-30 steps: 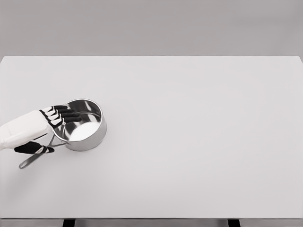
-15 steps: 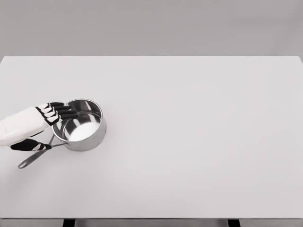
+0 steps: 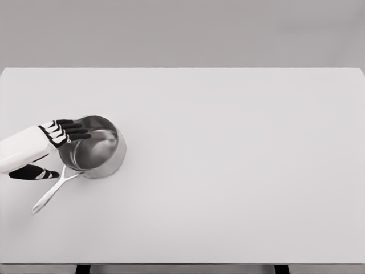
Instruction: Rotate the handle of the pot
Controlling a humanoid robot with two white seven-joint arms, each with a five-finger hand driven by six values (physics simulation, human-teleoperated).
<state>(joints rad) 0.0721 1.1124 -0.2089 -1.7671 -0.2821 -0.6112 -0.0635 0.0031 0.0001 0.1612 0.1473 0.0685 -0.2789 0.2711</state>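
White and black, your left hand (image 3: pixel 43 149) enters at the frame's left edge, its fingers (image 3: pixel 73 130) spread apart over the far-left rim of the pot (image 3: pixel 93 146), clamped on nothing. You see the steel pot at the desk's (image 3: pixel 239 165) left side, its handle (image 3: pixel 52 193) pointing toward the lower left.
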